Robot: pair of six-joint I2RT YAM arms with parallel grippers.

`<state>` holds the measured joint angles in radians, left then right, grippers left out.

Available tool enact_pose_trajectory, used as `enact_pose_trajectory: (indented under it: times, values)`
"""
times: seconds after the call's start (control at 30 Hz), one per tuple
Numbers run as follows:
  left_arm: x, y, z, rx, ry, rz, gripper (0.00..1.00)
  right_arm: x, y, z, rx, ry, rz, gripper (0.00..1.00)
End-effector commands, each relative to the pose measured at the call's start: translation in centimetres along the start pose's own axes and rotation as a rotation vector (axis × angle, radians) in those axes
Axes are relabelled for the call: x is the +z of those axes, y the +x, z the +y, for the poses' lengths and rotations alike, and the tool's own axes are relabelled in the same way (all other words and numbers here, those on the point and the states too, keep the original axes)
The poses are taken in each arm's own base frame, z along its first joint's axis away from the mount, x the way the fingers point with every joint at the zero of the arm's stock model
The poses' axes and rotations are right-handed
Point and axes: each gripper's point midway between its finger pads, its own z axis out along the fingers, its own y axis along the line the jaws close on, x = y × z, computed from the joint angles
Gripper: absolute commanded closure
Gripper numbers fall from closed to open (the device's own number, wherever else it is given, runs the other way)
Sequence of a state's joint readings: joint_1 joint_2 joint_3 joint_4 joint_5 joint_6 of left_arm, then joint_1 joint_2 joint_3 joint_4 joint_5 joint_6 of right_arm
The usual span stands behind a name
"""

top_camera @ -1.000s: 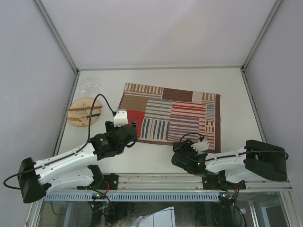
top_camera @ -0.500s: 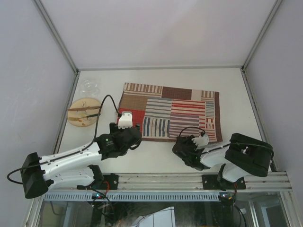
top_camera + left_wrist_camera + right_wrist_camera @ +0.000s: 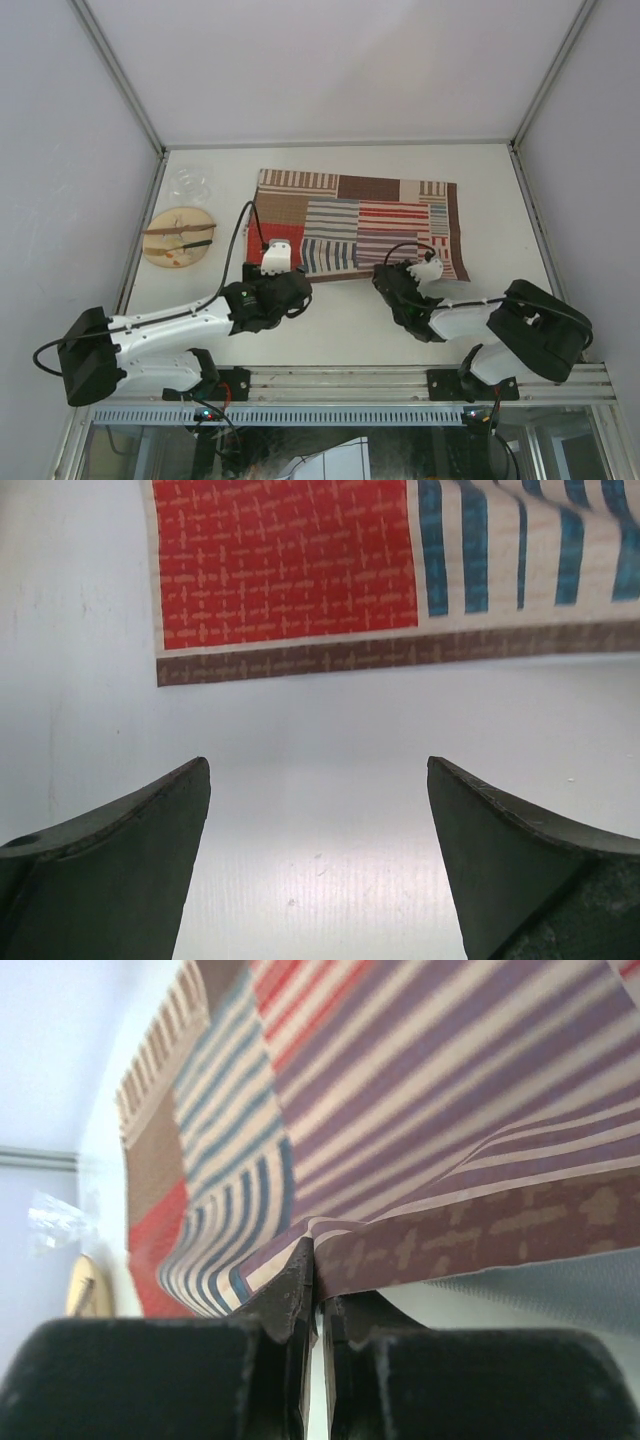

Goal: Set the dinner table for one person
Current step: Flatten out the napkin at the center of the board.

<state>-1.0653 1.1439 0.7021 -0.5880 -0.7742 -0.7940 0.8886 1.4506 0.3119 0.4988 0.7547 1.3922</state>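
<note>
Both end effectors sit low over the white counter, which spreads from the near rail to the far wall and carries everything in view.

Nearest on the left, the left end effector has its jaws spread wide and holds nothing. Only bare counter shows between its dark fingers. It does not touch the surface. Just ahead of it lies the near left corner of the mat, a red patch bordered by a brown hem.

On the right, the right end effector is clamped tight on that brown hem along the mat's near edge, toward its right half. The cloth is pinched between the two fingers, and the edge stands raised off the counter at the grip, bowing upward on either side.

Beyond the grip the mat runs across the middle of the counter, long side left to right, in patches of red, brown and blue stripes.

Left of the mat and apart from it, close to the left rail, rests a round wooden plate with thin sticks lying across it. Just past the plate stands a clear glass item, too faint to identify further
</note>
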Motion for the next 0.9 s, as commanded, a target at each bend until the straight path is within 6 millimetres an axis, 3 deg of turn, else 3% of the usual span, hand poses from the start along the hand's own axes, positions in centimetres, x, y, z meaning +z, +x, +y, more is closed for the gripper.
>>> enact_pose_trajectory:
  times: [0.0,0.27,0.57,0.87]
  values:
    - [0.6,-0.2,-1.3,-0.029,0.023,-0.026,0.07,0.6,-4.1,5.6,0.022,-0.106,-0.081,1.0]
    - [2.5,1.2,-2.5,-0.011,0.02,-0.023,0.07,1.7,-7.4,8.0,0.057,-0.122,-0.148,1.0]
    - [3.5,-0.1,-4.2,0.099,0.0,-0.135,0.08,3.4,-6.9,8.5,0.063,-0.117,-0.137,1.0]
    - [4.0,-1.0,-5.8,0.366,-0.219,-0.312,0.06,3.1,-7.3,8.3,0.056,-0.108,-0.127,1.0]
